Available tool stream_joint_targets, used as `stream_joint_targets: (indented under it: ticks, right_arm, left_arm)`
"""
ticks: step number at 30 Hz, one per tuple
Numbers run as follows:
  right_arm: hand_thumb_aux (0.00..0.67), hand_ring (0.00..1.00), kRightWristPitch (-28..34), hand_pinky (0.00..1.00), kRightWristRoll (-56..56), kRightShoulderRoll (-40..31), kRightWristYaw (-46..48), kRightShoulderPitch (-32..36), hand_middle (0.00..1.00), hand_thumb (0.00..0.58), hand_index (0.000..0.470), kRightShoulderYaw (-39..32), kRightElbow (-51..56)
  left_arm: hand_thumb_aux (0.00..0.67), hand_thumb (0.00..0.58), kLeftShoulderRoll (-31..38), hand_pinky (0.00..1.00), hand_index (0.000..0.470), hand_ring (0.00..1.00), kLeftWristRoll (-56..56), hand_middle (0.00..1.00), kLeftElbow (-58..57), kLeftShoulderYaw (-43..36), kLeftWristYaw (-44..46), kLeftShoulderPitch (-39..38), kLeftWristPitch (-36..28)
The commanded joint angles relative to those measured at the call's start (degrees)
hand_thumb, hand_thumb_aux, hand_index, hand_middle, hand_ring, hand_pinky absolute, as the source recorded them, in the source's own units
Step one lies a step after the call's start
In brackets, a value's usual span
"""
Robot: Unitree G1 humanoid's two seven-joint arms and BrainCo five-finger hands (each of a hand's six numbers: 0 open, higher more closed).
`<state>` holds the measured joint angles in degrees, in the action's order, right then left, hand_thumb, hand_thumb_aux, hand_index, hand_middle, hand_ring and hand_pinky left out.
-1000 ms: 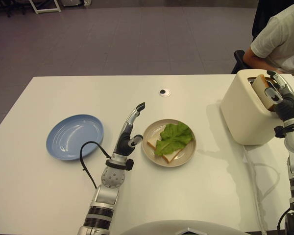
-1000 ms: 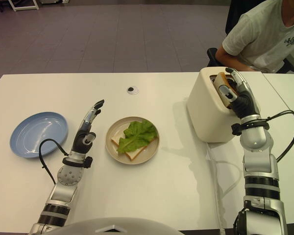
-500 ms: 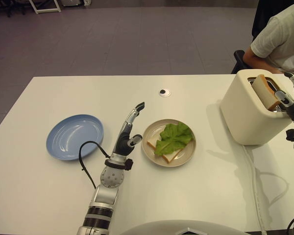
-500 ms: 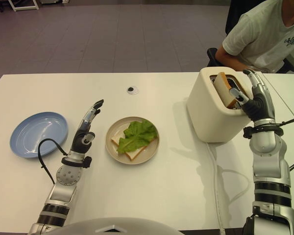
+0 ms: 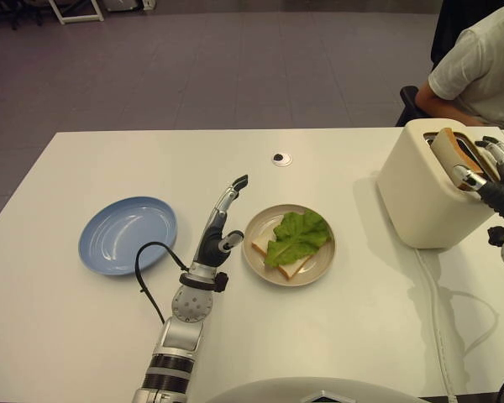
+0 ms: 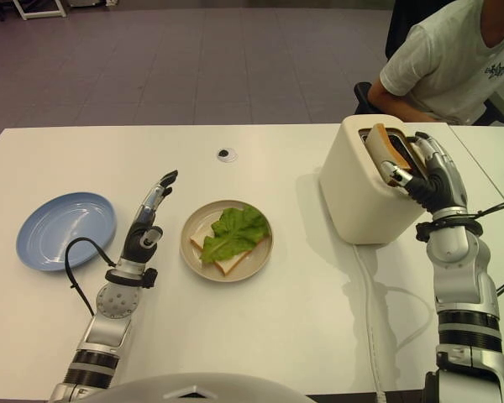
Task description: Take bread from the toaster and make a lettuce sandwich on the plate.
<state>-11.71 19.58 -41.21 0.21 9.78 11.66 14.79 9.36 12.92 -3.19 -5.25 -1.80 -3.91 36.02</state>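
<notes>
A cream toaster (image 5: 424, 197) stands at the right of the table, with a slice of bread (image 5: 448, 151) sticking up from its slot. My right hand (image 6: 428, 172) is at the slice's right side, fingers spread, thumb touching the slice's lower edge. A tan plate (image 5: 321, 262) in the middle holds a bread slice (image 5: 291, 268) with a lettuce leaf (image 5: 298, 234) on top. My left hand (image 5: 218, 231) stands just left of that plate, fingers stretched upward and holding nothing.
An empty blue plate (image 5: 128, 233) lies at the left. A small black and white disc (image 5: 281, 158) sits at the back middle. The toaster's white cable (image 5: 438, 323) runs toward the front edge. A person sits behind the toaster.
My right hand stayed by the toaster's bread slice, shifting a little to the right and down. The slice stays in the slot. The left hand has not moved.
</notes>
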Motion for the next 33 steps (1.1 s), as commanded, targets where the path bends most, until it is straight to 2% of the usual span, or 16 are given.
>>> stream_joint_targets:
  ticks: [1, 2, 15, 24, 33]
  right_arm:
    - [0.636, 0.0, 0.01, 0.0, -0.59, 0.88, 1.74, -0.16, 0.0, 0.578, 0.446, -1.81, 0.64]
    - [0.67, 0.0, -0.02, 0.0, -0.65, 0.89, 1.73, -0.13, 0.0, 0.58, 0.47, -1.86, 0.57]
    - [0.67, 0.0, -0.97, 0.0, -1.83, 1.89, -0.19, 0.68, 0.0, 0.58, 0.47, -0.41, -2.32]
    - [0.67, 0.0, -4.76, 0.0, -6.03, 3.7, -1.18, 3.03, 0.0, 0.58, 0.47, 2.53, -10.82]
    - [0.67, 0.0, -8.12, 0.0, -6.08, 6.17, 5.23, 5.23, 0.0, 0.58, 0.47, -4.98, -14.53]
  left_arm:
    - [0.0, 0.0, 0.1, 0.0, 0.0, 0.0, -0.22, 0.0, 0.39, 0.3, 0.44, -0.77, -0.86]
    - [0.0, 0.0, 0.14, 0.0, 0.0, 0.0, -0.27, 0.0, 0.4, 0.33, 0.48, -0.78, -0.85]
    - [0.0, 0.0, 0.19, 0.0, 0.0, 0.0, -0.53, 0.0, 0.66, 0.66, 0.7, -1.0, -1.02]
    - [0.0, 0.0, -0.06, 0.0, 0.0, 0.0, -0.47, 0.0, -0.55, 0.61, 0.67, -0.41, -0.81]
    - [0.0, 0.0, -0.41, 0.0, 0.0, 0.0, -0.57, 0.0, -1.69, 0.58, 0.59, 0.33, -0.45]
